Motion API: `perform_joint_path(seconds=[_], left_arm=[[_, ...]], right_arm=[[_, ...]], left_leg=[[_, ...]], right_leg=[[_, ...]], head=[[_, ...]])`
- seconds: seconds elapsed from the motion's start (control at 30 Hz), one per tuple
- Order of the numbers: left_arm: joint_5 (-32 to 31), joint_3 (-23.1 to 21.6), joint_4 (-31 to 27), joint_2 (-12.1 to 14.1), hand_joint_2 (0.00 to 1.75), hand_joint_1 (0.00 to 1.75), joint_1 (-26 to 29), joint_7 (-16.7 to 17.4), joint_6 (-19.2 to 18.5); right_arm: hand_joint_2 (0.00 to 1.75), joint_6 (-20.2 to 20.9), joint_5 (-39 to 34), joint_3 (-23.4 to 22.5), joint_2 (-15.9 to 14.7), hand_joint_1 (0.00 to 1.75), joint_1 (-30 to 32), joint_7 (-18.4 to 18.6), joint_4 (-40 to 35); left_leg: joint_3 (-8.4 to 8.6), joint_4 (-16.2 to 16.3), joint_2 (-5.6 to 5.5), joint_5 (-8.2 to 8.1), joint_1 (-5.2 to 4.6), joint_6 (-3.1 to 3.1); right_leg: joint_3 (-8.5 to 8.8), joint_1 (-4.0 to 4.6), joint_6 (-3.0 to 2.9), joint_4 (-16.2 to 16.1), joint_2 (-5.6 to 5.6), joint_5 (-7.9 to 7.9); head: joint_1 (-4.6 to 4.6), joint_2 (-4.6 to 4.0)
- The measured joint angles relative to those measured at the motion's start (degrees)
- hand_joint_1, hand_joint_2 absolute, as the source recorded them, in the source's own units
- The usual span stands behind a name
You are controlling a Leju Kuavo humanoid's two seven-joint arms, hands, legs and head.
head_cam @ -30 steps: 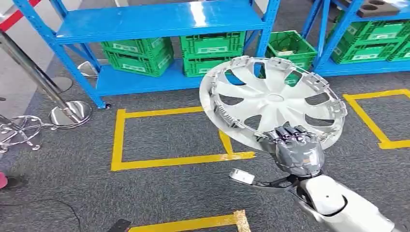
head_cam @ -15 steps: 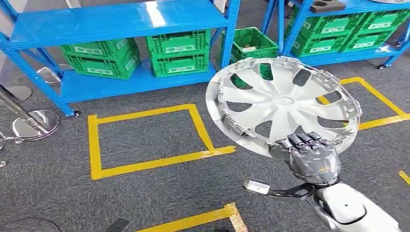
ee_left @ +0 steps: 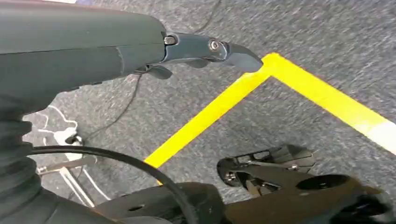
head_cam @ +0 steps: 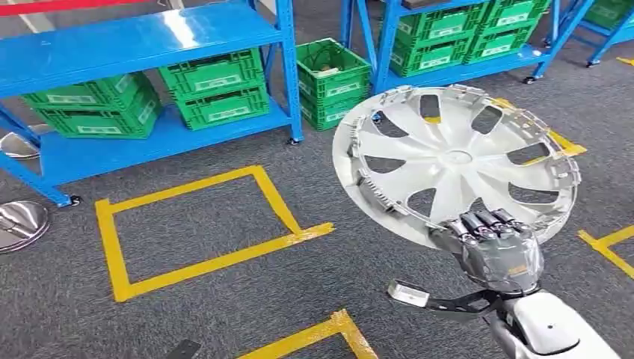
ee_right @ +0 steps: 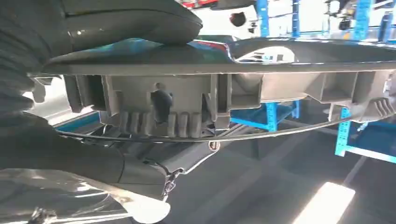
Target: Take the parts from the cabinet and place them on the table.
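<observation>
The round silver plastic wheel cover (head_cam: 456,161) is carried tilted in the air above the grey carpet floor (head_cam: 224,299), rising up and forward from the right hand (head_cam: 499,250), which grips its near rim, while whether the left hand (ee_left: 93,46) is spread I cannot tell.

The hubcap (head_cam: 456,161) sits at centre-right, the right hand (head_cam: 499,250) at its six o'clock rim. Shelves (head_cam: 142,37) stand at eleven o'clock, crates (head_cam: 213,90) on them.
</observation>
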Motion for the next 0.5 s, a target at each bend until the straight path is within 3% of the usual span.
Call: perform_joint_path(seconds=[0.03,0.07,0.1,0.17,0.23,0.27,0.3,0.33,0.4,0.43,0.47,0.5], left_arm=[[0.33,0.04,0.00,0.02,1.75,0.00,-0.01,0.13,0.07],[0.72,0.15,0.00,0.06,1.75,0.00,0.02,0.26,0.20],[0.89,0.20,0.00,0.07,1.75,0.00,0.01,0.39,0.17],[2.24,0.43,0.00,-0.02,1.75,0.00,-0.15,0.83,-0.26],[4.43,1.41,0.00,-0.06,1.75,0.00,-0.16,1.03,-0.70],[5.38,2.01,0.00,-0.06,1.75,0.00,-0.29,1.18,-0.79],[6.38,2.71,0.00,-0.11,1.75,0.00,-0.27,1.27,-0.85],[7.28,3.48,0.00,-0.15,1.75,0.00,-0.14,1.47,-0.90],[8.61,4.96,0.00,-0.13,1.75,0.00,0.16,1.92,-0.90],[9.14,5.60,0.00,-0.11,1.75,0.00,0.20,1.97,-0.90],[9.35,6.08,0.00,-0.13,1.75,0.00,0.17,1.97,-0.90],[9.48,6.45,-0.02,-0.15,1.75,0.00,0.11,1.97,-0.90]], right_arm=[[1.75,0.00,-0.02,-0.85,0.83,1.75,0.40,-1.53,-0.26],[1.75,0.00,0.00,-1.85,1.79,1.75,0.72,-2.96,-0.52],[1.75,-0.02,0.02,-2.46,2.35,1.75,0.82,-3.47,-0.70],[1.75,-0.04,0.09,-3.57,3.44,1.75,1.31,-4.66,-1.44],[1.75,-0.07,0.04,-5.17,4.87,1.75,2.85,-6.80,-2.51],[1.75,-0.07,0.02,-6.05,5.53,1.75,3.83,-7.89,-3.04],[1.75,-0.07,0.04,-6.97,6.27,1.75,4.32,-8.94,-3.74],[1.75,-0.07,0.04,-7.78,7.10,1.75,4.73,-9.72,-4.50],[1.75,-0.07,0.04,-8.89,8.55,1.75,6.21,-10.84,-5.68],[1.75,-0.07,0.07,-9.50,9.13,1.75,6.91,-11.14,-6.23],[1.75,-0.07,0.07,-9.99,9.53,1.75,7.44,-11.29,-6.60],[1.75,-0.07,0.07,-10.49,9.94,1.75,7.83,-11.38,-6.99]], left_leg=[[2.35,-5.19,-0.76,2.75,0.15,0.06],[4.65,-10.48,-3.31,4.86,0.43,0.15],[5.07,-11.58,-5.44,3.85,0.61,0.18],[4.98,-11.90,-4.43,3.75,0.37,0.32],[5.10,-12.26,-3.28,4.13,0.56,1.06],[5.20,-12.62,-2.46,4.40,0.64,1.54],[5.18,-12.70,-1.92,4.38,0.51,1.99],[5.09,-12.68,-1.06,4.38,0.37,2.16],[5.07,-12.66,0.63,4.26,0.19,2.34],[5.08,-12.66,1.37,4.24,0.17,2.35],[5.11,-12.66,2.10,4.17,0.15,2.32],[5.16,-12.65,2.78,4.07,0.15,2.20]], right_leg=[[0.00,-0.04,0.10,0.23,0.76,-0.06],[-0.26,-0.18,0.32,0.52,1.50,-0.18],[-0.69,0.14,0.81,1.01,2.07,-0.22],[-1.57,-0.39,1.62,0.96,3.50,0.26],[-1.98,-0.46,2.45,0.60,4.57,0.59],[-2.52,-0.39,2.51,1.35,1.61,0.05],[-3.62,-0.07,2.56,3.44,-1.70,-1.43],[-5.80,-0.07,2.71,7.99,-2.96,-3.85],[-10.14,-0.11,2.84,17.46,-3.30,-7.69],[-11.02,-0.12,2.91,19.48,-3.33,-7.94],[-10.43,-0.11,2.90,18.46,-3.39,-6.83],[-8.48,-0.10,2.81,15.06,-3.62,-4.90]], head=[[0.00,0.00],[0.00,0.00],[0.00,0.00],[0.05,0.00],[0.03,0.00],[0.11,0.00],[0.74,0.00],[0.85,0.00],[0.85,0.00],[0.90,0.00],[0.83,0.00],[0.87,0.00]])
